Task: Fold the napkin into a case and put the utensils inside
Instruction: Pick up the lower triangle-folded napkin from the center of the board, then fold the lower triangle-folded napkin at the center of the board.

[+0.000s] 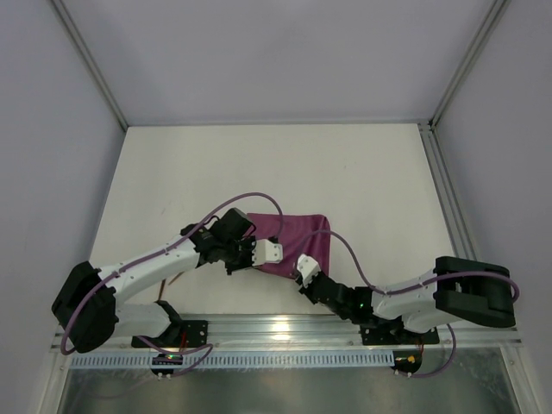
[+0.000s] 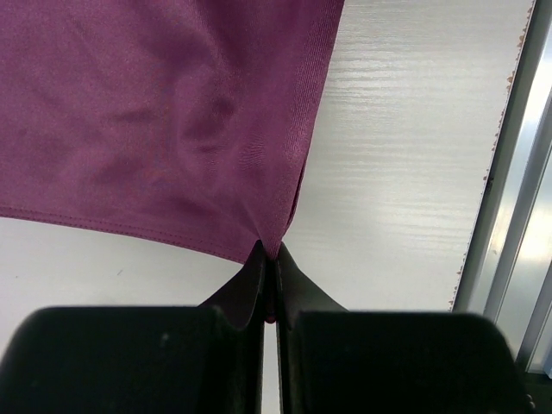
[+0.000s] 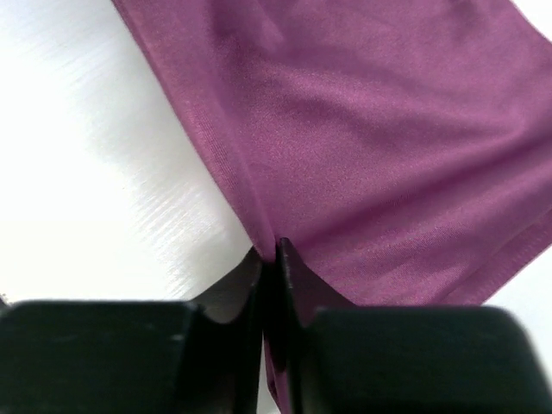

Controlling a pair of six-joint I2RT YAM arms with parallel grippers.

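The plum-purple napkin [image 1: 293,237] is held over the white table [image 1: 259,172], its near edge in both grippers. My left gripper [image 1: 274,252] is shut on the napkin's near edge at a corner; in the left wrist view the cloth [image 2: 155,112] is pinched between the closed fingertips of that gripper [image 2: 270,250]. My right gripper [image 1: 303,267] is shut on the near right part of the napkin; in the right wrist view the cloth [image 3: 371,129] bunches into the closed fingertips of that gripper [image 3: 269,248]. Two thin brown utensils show on the table by my left arm in the top external view. The cloth is not shaped as a case.
An aluminium rail [image 1: 285,326] runs along the table's near edge and also shows in the left wrist view [image 2: 517,172]. Grey walls and metal frame posts [image 1: 448,207] close in the table on the left, right and back.
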